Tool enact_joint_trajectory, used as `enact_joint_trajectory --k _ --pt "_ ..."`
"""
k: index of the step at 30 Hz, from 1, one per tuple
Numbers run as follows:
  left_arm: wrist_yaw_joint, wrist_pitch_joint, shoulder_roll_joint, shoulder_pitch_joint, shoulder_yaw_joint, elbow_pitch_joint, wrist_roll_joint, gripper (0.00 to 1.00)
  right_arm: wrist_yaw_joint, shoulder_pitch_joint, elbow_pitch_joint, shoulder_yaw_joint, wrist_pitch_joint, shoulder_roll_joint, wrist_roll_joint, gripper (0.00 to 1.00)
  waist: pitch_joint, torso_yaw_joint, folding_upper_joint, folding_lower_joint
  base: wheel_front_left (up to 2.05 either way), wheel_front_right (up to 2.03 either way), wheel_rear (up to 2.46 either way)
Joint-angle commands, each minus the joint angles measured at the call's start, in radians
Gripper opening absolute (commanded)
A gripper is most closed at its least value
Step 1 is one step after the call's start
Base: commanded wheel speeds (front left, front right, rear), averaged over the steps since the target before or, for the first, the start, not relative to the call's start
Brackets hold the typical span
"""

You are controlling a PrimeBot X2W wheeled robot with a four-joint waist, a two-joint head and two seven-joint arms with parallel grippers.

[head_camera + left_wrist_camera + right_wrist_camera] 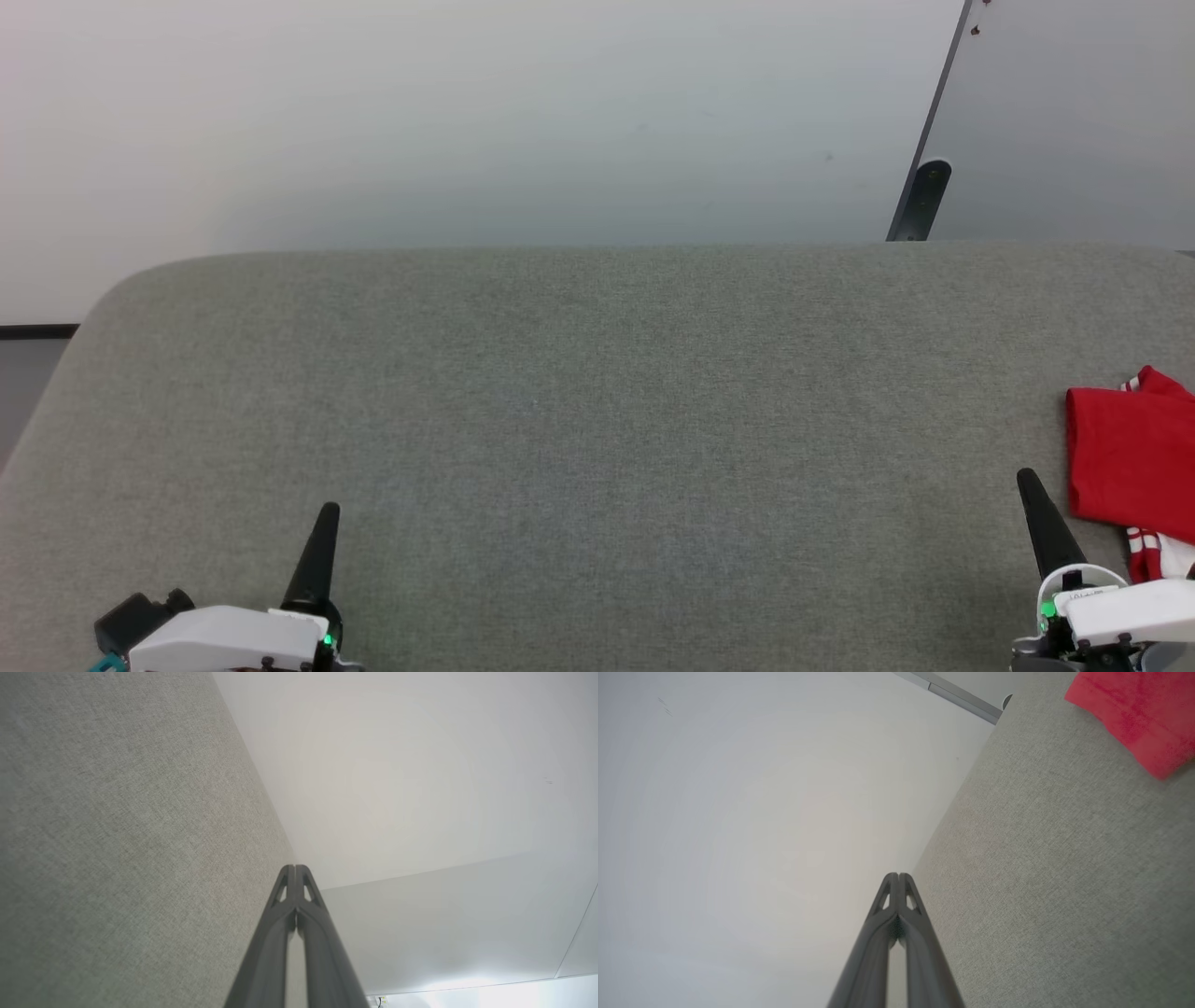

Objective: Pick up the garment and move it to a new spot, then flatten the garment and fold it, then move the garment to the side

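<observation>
Left gripper (324, 525) & right gripper (1030, 485) are both pinched closed w/ nothing held, low at the near edge of the grey counter (597, 420). Garment (1131, 457) lies just beside the right gripper at the counter's far right, a compact red block w/ striped trim showing. Looks folded & set aside already, so prob. no steps left.
</observation>
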Motion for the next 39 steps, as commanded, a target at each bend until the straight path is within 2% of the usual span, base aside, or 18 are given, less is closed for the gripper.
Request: enact_joint_trajectory --k 1,39 --pt "-0.008 0.003 -0.002 -0.018 0.008 -0.002 -0.018 0.0 0.0 -0.021 -0.003 -0.007 0.004 0.002 0.017 0.0 0.0 0.0 -0.0001 0.0 0.0 0.0 0.0" --pt "-0.06 0.082 -0.067 -0.068 0.061 0.03 -0.245 0.0 0.0 -0.049 0.035 -0.015 0.04 0.034 0.294 0.0 0.013 0.015 -0.0001 0.0 0.0 0.0 0.0"
